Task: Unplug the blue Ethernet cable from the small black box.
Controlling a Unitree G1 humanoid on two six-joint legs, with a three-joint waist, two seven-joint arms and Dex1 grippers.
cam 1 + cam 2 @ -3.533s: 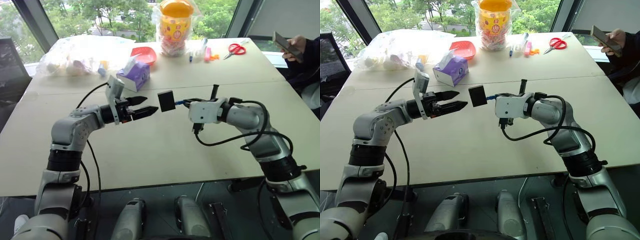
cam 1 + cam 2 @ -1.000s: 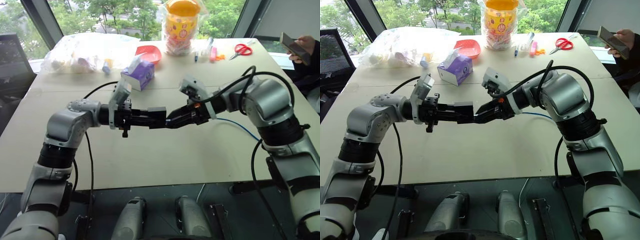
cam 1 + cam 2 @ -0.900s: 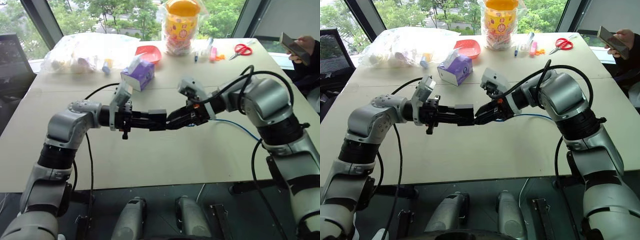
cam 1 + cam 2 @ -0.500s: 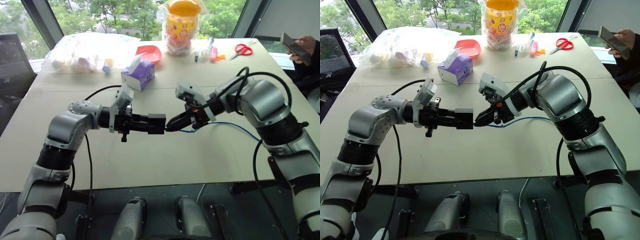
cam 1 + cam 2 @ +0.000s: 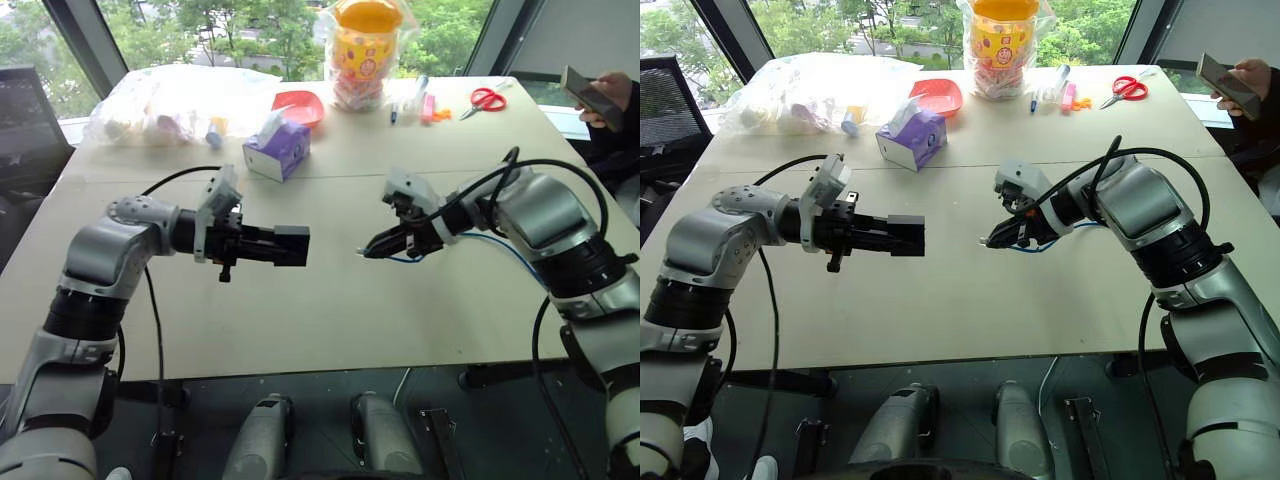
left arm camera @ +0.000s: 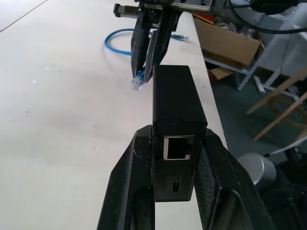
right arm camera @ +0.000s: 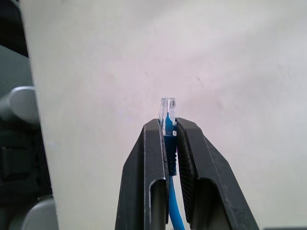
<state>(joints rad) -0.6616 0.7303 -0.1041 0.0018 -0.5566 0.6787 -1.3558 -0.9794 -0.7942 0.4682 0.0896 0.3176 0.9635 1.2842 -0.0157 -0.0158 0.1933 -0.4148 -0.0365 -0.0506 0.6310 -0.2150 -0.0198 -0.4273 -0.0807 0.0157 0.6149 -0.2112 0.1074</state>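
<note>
On the left, the left gripper [image 5: 285, 246] is held above the table [image 5: 330, 320], pointing to the right, with its two black fingers [image 6: 129, 191] clamped on the sides of the small black box [image 5: 293, 246]. The box sticks out beyond the fingertips toward the right, and in the left wrist view its open port [image 6: 178, 147] faces the camera with nothing plugged into it.

To the right of the box, across a clear gap over the middle of the table, is the right gripper [image 5: 372, 250]. It points left and somewhat downward, toward the box, and its fingers are closed tight on the plug end of the blue Ethernet cable [image 5: 480, 243]. The right wrist view shows the clear plug [image 7: 167, 106] poking out just past the pinched fingertips, free of the box, with the blue cord running back between the fingers. From the gripper the cable sags in a small loop and trails off to the right along the table beside the right arm.

Farther back on the table stand a purple tissue box [image 5: 277, 147], a red bowl [image 5: 298, 105], a clear bag of small items [image 5: 165, 105], a yellow-lidded jar in plastic [image 5: 364, 45] and red scissors [image 5: 486, 98]. At the far right a person's hand [image 5: 610, 90] holds a phone.
</note>
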